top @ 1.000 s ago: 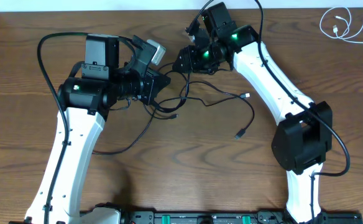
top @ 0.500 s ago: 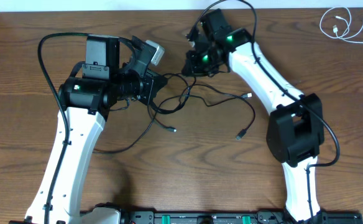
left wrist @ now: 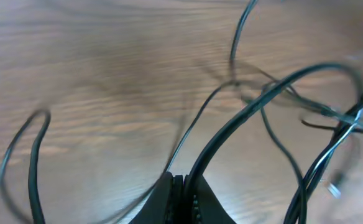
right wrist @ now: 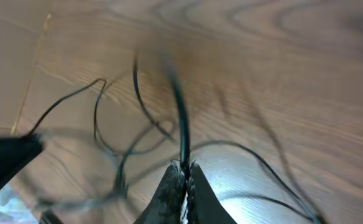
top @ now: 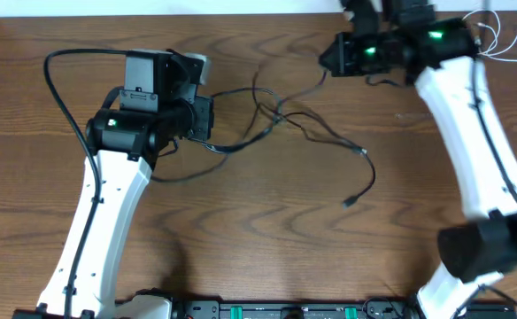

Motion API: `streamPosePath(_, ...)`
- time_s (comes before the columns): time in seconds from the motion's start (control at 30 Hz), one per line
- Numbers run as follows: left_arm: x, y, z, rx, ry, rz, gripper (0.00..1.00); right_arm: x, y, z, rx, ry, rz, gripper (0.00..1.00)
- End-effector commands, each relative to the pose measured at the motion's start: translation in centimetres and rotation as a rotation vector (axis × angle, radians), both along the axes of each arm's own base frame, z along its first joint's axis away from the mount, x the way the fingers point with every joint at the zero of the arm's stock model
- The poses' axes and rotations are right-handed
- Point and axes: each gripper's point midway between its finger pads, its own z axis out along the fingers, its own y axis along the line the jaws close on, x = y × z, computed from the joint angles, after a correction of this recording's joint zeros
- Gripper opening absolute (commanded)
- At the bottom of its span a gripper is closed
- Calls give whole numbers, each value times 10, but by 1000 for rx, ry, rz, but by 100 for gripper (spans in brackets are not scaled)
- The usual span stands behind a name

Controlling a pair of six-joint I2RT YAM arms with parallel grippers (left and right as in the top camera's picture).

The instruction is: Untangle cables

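Both grippers are closed tight on the thin black cables [top: 281, 120], which stretch between them over the brown wooden table [top: 241, 230]. The left gripper [left wrist: 180, 186] pinches one strand and the right gripper [right wrist: 183, 177] another. The step looks like drawing the crossing [top: 274, 108] apart, and the next move likely needs a wider spread without cinching it. The short white cable [top: 513, 55] lies well apart by the right arm.

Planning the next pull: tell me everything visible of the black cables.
The black cables are thin, flexible-looking cords, crossed in a loose tangle over the wooden table. The left gripper and the right gripper each pinch a strand, fingers shut. One free end trails toward the front edge, ending in a small plug.
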Motion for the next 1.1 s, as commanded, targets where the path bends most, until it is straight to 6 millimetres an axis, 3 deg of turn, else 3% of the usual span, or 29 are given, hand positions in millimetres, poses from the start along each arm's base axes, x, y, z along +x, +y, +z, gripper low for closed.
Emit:
streamPosePath(0.0, 12, 39, -20, 139, 36, 207, 7, -18, -31, 42, -33, -113, -16, 1)
streamPosePath(0.1, 17, 54, -34, 204, 64, 282, 7, -33, -61, 61, -43, -134, -68, 1)
streamPosePath(0.2, 23, 64, -45, 254, 79, 324, 7, -44, -91, 66, -62, -121, -126, 1)
streamPosePath(0.4, 30, 78, -52, 265, 85, 366, 7, -62, -143, 58, -94, -42, -233, 1)
streamPosePath(0.53, 32, 94, -51, 259, 84, 409, 7, -71, -170, 54, -107, -2, -301, 1)
streamPosePath(0.67, 36, 103, -49, 250, 68, 434, 7, -82, -193, 39, -194, 78, -379, 1)
streamPosePath(0.77, 46, 87, -43, 189, 26, 368, 7, -83, -181, 32, -170, 101, -335, 2)
streamPosePath(0.87, 51, 45, -26, 45, -20, 197, 7, -78, -147, 25, -111, 74, -194, 13)
streamPosePath(0.97, 49, 26, -3, -64, -59, 153, 7, -72, -105, 21, -35, 27, -45, 31)
streamPosePath(1.0, 47, 20, 10, -133, -74, 173, 7, -69, -80, 20, 11, -7, 31, 38)
streamPosePath(1.07, 42, 18, 23, -196, -80, 215, 7, -67, -50, 19, 41, -50, 115, 44)
